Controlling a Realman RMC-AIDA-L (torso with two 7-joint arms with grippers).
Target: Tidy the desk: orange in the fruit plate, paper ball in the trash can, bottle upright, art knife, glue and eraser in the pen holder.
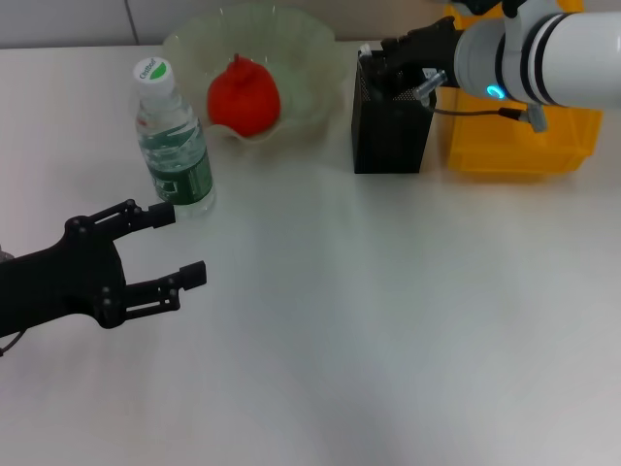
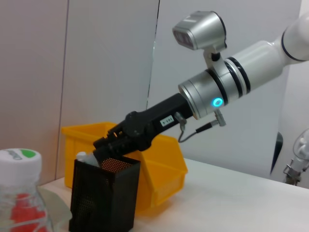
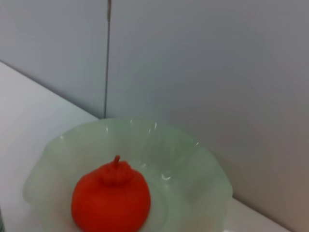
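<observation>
**Right gripper at the pen holder**

The right gripper (image 1: 393, 70) reaches into the top of the black mesh pen holder (image 1: 388, 136); I cannot tell how its fingers stand. The orange (image 1: 244, 95) lies in the fruit plate (image 1: 310, 58). The bottle (image 1: 173, 141) stands upright on the counter (image 1: 388, 311). The left gripper (image 1: 184, 248) hovers near the bottle, fingers spread.

The right arm (image 2: 241, 72) is showing a white shell with black rings, a glowing cyan light, a silver cuff and a thin black cable; both grippers are showing black, angular fingers (image 1: 184, 277).
</observation>
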